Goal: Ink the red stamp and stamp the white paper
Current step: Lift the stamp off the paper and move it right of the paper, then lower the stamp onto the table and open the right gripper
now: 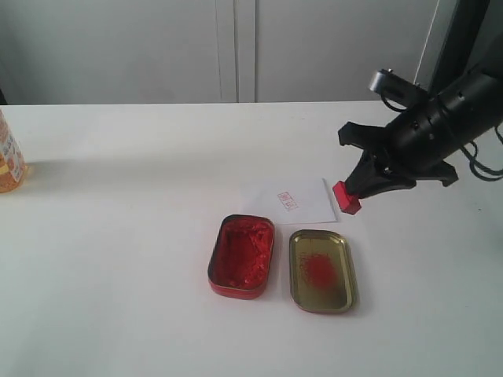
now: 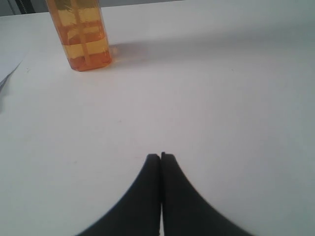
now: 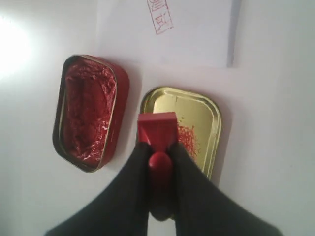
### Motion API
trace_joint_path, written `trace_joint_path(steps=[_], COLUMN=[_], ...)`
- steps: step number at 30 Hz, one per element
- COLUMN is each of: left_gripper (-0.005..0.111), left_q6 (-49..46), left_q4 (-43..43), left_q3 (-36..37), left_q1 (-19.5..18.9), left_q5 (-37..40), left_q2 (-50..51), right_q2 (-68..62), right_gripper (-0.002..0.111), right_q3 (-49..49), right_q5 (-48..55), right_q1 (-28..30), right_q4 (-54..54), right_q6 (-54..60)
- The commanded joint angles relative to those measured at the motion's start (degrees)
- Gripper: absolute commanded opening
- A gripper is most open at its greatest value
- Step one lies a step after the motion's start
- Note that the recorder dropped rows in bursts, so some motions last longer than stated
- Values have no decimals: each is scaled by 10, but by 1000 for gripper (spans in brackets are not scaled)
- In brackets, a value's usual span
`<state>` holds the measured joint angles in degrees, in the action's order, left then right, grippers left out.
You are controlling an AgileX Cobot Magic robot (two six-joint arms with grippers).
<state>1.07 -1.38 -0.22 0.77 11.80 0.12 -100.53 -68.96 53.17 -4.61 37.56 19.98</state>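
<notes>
Right wrist view, nearest first: my right gripper (image 3: 156, 147) pinches the red stamp (image 3: 156, 129) by its knob handle, black fingers (image 3: 130, 191) on either side, square base pointing away from me. Beyond it, on the white table (image 3: 275, 147), lie the gold tin lid (image 3: 165, 104) with a red smear and, just beside it, the open red tin (image 3: 123, 93) of ink paste. Farther off lies the white paper (image 3: 197, 39), bearing a small red imprint (image 3: 160, 17). My left gripper (image 2: 161, 157) is pressed together above the table, with an orange bottle (image 2: 81, 34) standing beyond.
</notes>
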Motion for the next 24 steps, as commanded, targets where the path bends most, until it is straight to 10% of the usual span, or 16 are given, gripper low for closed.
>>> trace_joint_path(steps=[1, 24], left_gripper=[0, 0], left_q6=[2, 2], left_q4=[0, 0], left_q3=[2, 2], left_q1=[-1, -1], left_q5=[-2, -2], left_q2=[-1, -1], right_q2=[27, -62], right_gripper=[0, 0], right_q3=[50, 161], right_q5=[-14, -99], right_q1=[25, 81], right_q4=[42, 417], right_q6=[44, 355])
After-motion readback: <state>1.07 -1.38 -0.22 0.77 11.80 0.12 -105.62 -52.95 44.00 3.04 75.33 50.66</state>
